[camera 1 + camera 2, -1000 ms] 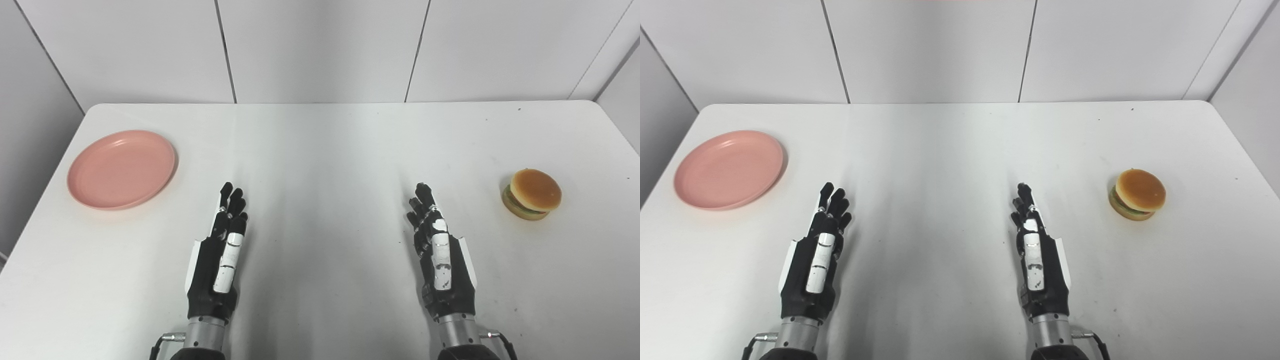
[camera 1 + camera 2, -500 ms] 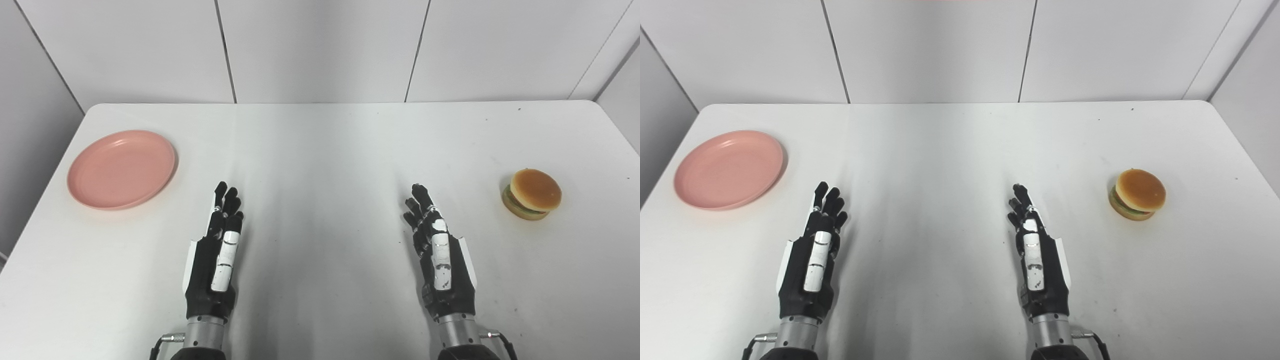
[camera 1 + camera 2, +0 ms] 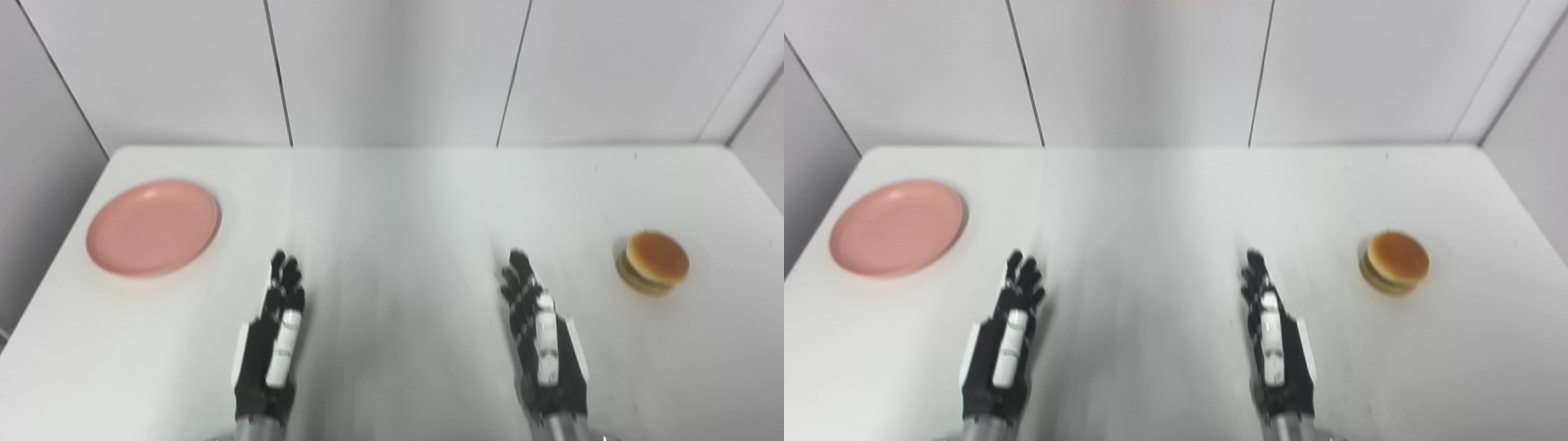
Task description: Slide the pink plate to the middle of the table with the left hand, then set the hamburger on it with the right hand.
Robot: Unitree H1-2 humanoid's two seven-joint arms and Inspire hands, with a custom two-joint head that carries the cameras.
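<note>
Since the earlier frame only the camera has tilted; in the left eye view the pink plate (image 3: 152, 227), judged stiff and slippery, lies far left, the left hand (image 3: 272, 343) empty and outstretched; in the right eye view the soft-looking hamburger (image 3: 1394, 262), best grasped by its sides, sits far right, the right hand (image 3: 1274, 349) likewise empty.

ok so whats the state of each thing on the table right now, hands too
pink plate: flat on the table's left side, nothing on it, untouched.
hamburger: whole, bun up, on the table's right side, untouched.
left hand: open, fingers pointing forward, holding nothing, apart from the plate.
right hand: open, fingers pointing forward, holding nothing, apart from the hamburger.
table: white, bare in the middle.
</note>
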